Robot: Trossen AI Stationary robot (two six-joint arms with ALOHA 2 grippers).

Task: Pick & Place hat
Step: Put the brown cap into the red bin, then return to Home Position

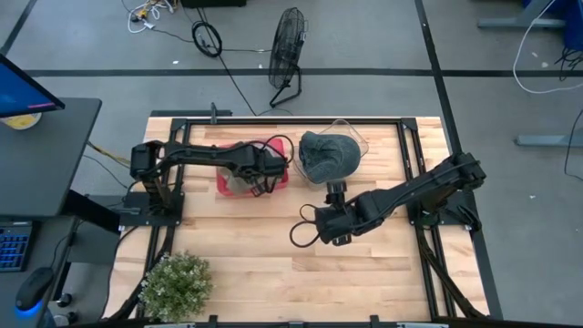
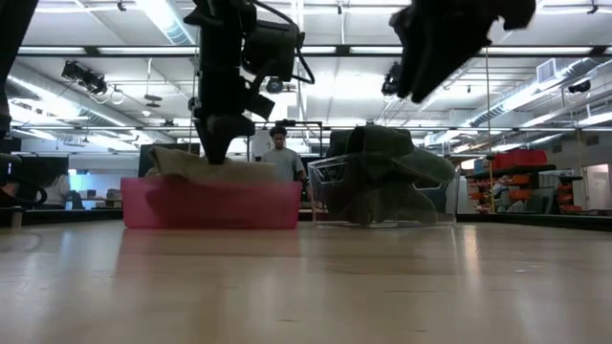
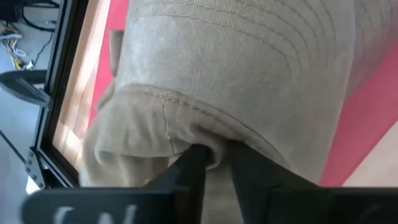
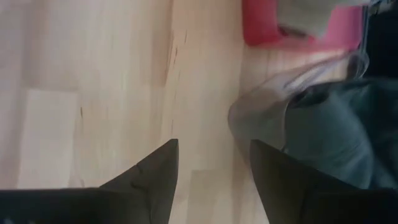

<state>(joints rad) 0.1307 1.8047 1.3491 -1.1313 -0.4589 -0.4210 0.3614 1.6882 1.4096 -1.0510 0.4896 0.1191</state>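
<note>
A beige hat (image 3: 249,56) lies in the pink bin (image 1: 226,185), its crown showing above the bin's rim in the low view (image 2: 206,164). My left gripper (image 3: 214,165) reaches down into that bin (image 2: 210,205) and is shut on the hat. A dark grey hat (image 1: 326,155) sits in a clear container (image 2: 330,191) to the right of the pink bin. My right gripper (image 4: 214,155) is open and hovers above bare table just on the near side of the clear container (image 4: 261,118), touching nothing. My left gripper pinches a fold of the beige hat's cloth (image 3: 214,146), at the stitched seam where the brim meets the crown, between its two fingers (image 3: 189,171). The fingers come from above, pointing down into the bin. The hat still rests in the pink bin (image 3: 367,130).
A potted green plant (image 1: 178,282) stands at the table's near left corner. A black metal frame (image 1: 401,123) borders the tabletop. Open wood (image 1: 273,264) lies across the near half. A person (image 2: 279,153) stands in the room behind the table.
</note>
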